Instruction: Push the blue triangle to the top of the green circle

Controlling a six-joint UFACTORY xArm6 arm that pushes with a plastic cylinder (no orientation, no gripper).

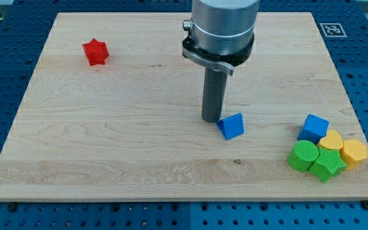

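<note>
- The red star (96,52) sits alone near the surface's (107,140) far left, at about ten o'clock from the board's middle, well apart from everything else and no part of this job.
- My tip (210,119) stands near the board's middle, touching or just beside the blue triangle (231,126), on the triangle's ten o'clock side.
- The tool here is a plain rod with nothing to clench or release; it holds nothing and can only shove.
- The blue triangle lies just right of centre, well apart from the cluster at the view's right.
- That cluster sits at about four o'clock from the triangle: the green circle (303,155) on its left edge, a green star-like block (326,165) just beside it, a blue cube (314,128) above, then a yellow heart (331,140) and a yellow hexagon (354,153) at the right.
- My judgement: the push is in hand, with contact made or about to be, but the triangle has most of its way to go.
- The next move calls for driving the triangle toward three o'clock, aiming for the spot at twelve o'clock of the green circle.
- The blue cube stands near that spot, so the line should be kept gentle and slightly low to avoid knocking the cluster.
</note>
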